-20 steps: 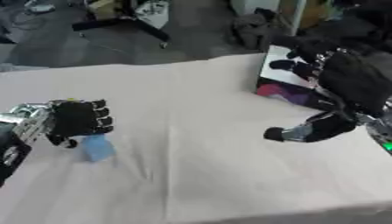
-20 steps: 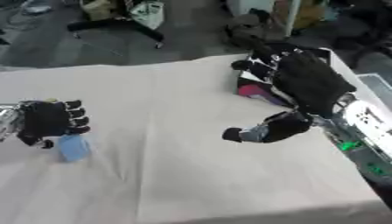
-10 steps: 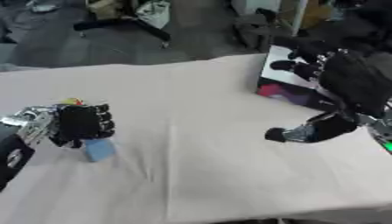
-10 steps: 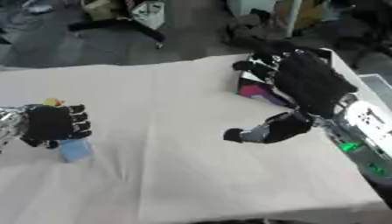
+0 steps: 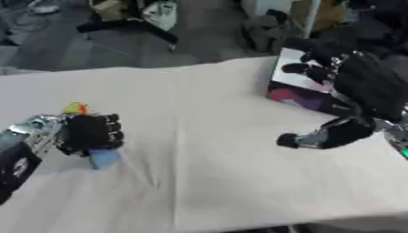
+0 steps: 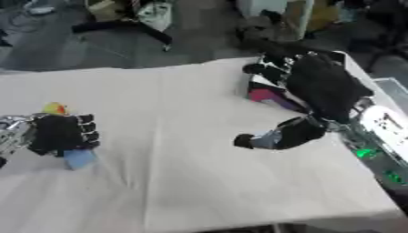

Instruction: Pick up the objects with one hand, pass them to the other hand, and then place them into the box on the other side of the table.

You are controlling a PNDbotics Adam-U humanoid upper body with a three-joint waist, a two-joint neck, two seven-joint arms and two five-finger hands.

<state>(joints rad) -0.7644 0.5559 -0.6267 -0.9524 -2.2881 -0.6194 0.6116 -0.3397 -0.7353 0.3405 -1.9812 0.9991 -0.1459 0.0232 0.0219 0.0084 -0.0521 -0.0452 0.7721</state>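
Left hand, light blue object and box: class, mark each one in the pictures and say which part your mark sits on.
left hand (image 5: 92, 133), left eye view, back of the curled fingers.
light blue object (image 5: 104, 159), left eye view, its lower end showing below the hand.
box (image 6: 267, 97), right eye view, its magenta side wall.

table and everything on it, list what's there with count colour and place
table cloth: one, pale beige, covering the whole table
box: one, white top with pink and dark sides, far right of the table, partly behind the right hand
blue object: one, light blue, near left, under the left hand
yellow object: one, yellow with orange, just behind the left hand
left hand: one, black, near left, fingers curled over the blue object
right hand: one, black, right side, open above the table
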